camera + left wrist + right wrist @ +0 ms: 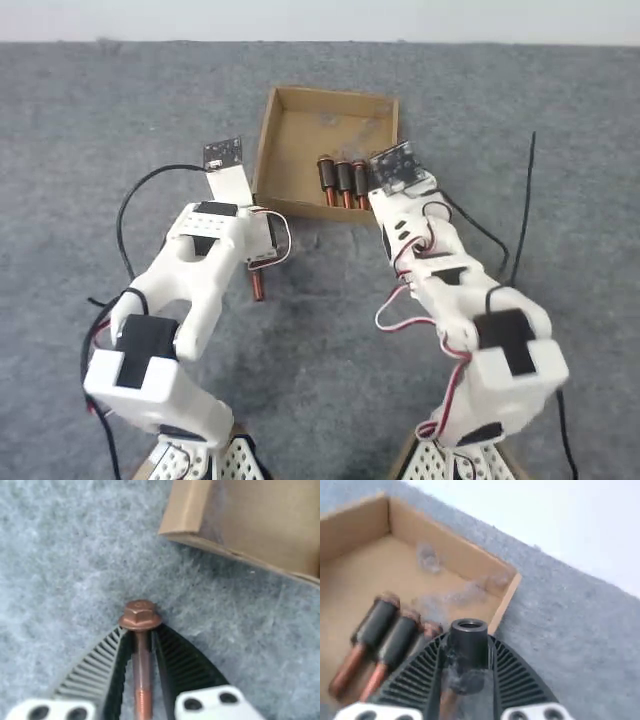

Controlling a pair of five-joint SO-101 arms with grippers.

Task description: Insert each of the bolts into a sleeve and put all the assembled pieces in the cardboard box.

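At the near side of the high view, the left arm bends over the grey felt-like worktop (90, 130), and its left pincer (257, 258) is clamped on a copper-coloured bolt (258, 285). The bolt shows there as a short stub just short of the cardboard box (268, 140), with its long axis running roughly from the near edge toward the far one. The left wrist view gives the grip in detail. The ribbed black fingers (107, 655) of the left pincer (141, 631) press on either side of the shank. The bolt (140, 617) lies lengthwise along the fingers, and its hexagonal head sticks out just past the fingertips toward the worktop (65, 555). A corner of the box (190, 510) lies beyond it. Farther back in the high view, the right pincer (383, 195) sits at the near right corner of the box, and its load cannot be made out. The right wrist view shows the right pincer (468, 646) holding a black sleeve (468, 632). The sleeve's axis runs along the fingers and its open bore faces away from the wrist. Inside the box (465, 562), three assembled pieces (343, 182) lie side by side against the near wall. Their axes are parallel, their copper shanks point toward the near wall, and their black sleeves (376, 625) lie farther in.
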